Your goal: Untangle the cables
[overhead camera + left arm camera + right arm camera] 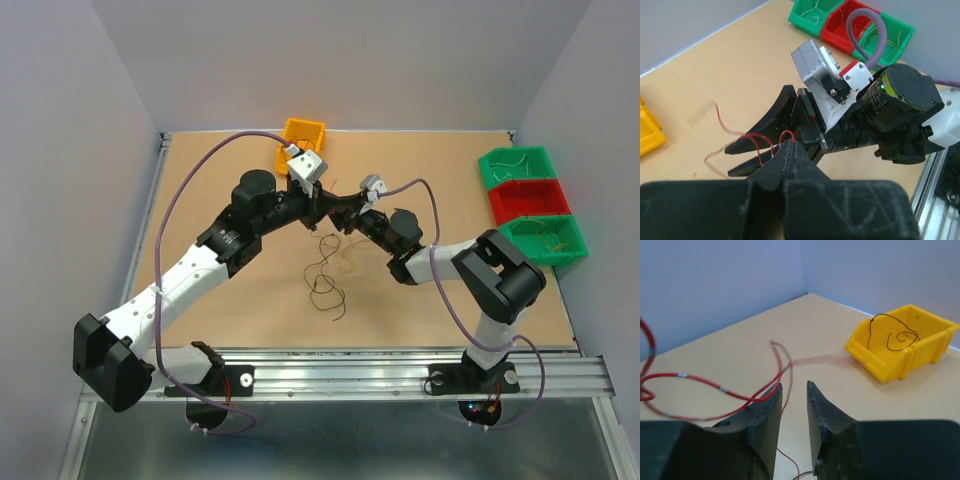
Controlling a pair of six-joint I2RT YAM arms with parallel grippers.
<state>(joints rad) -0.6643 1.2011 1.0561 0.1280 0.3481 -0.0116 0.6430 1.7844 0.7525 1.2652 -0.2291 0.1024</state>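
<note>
A thin red cable with white bands (786, 132) hangs between my two grippers above the table's middle. My left gripper (790, 144) is shut on a loop of it; in the top view it (325, 205) meets my right gripper (342, 214). My right gripper (792, 387) is open, and the red cable (705, 382) runs across the outside of its left finger (765, 410), not between the jaws. On the table below lie loose dark brown loops (325, 280) and a tan cable (350, 262).
A yellow bin (303, 135) at the back centre holds a dark curly wire (895, 335). Two green bins (515, 165) (548, 240) and a red bin (525, 200) with thin wires stand at the right edge. Purple arm cables arch over both arms.
</note>
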